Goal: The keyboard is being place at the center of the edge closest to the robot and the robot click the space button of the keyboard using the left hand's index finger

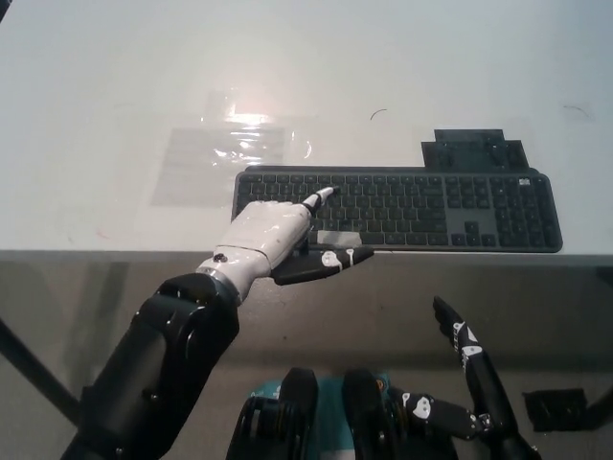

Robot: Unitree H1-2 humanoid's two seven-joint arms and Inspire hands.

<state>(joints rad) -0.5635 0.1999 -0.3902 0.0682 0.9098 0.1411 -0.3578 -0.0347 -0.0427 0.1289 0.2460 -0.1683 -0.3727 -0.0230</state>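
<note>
At the far left the white table (383, 57) lay mostly bare, and a clear plastic sheet (230, 153) lay flat on it, just behind the keyboard's left end. The table's near edge ran straight across the head view, with open floor-side room below it.

The left hand (266, 235) reached over that near edge onto the left part of the keyboard (412, 206). It held nothing: its index finger (319, 198) pointed forward over the upper key rows, its dark thumb (330, 260) stuck out to the side along the keyboard's front rim, and the other fingers were curled under. Whether the fingertip touched a key could not be told. A pale patch (337, 238) on the bottom key row sat just beside the hand, between index finger and thumb.

The keyboard lay parallel to the near edge and almost at it, set somewhat toward the right of the view. A flat black object (474, 151) touched its far rim.

At the lower right, the right hand (471, 369) rested below the table edge, fingers apart and empty, well apart from the keyboard.
</note>
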